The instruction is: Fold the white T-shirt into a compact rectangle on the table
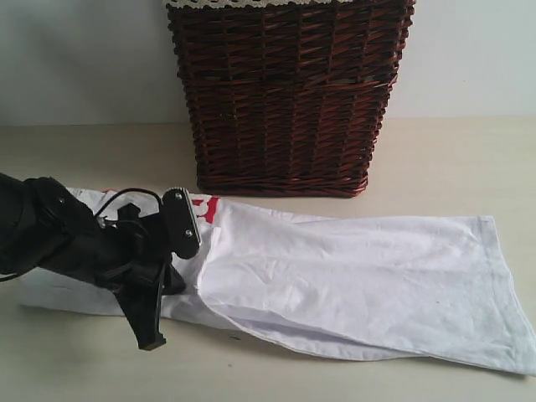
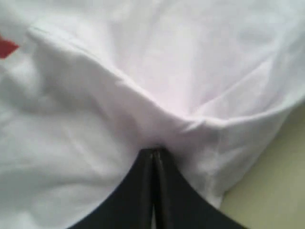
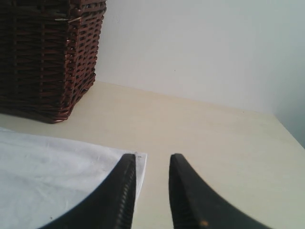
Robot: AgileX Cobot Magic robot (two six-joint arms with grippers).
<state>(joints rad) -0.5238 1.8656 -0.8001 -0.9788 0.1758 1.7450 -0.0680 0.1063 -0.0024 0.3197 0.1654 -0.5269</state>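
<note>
The white T-shirt lies as a long, narrow band across the bench, just in front of the wicker basket. A scrap of red lettering shows at its left end. The shirt looks already doubled lengthwise, so a crosswise fold probably comes next. The left end effector is clamped tight on a ridge of fabric at that left end, near the shirt's edge, likely to lift it over toward the far end. The right end effector holds nothing. Its jaws stand narrowly apart well clear of the shirt, plausibly ready to pin or take it.
</note>
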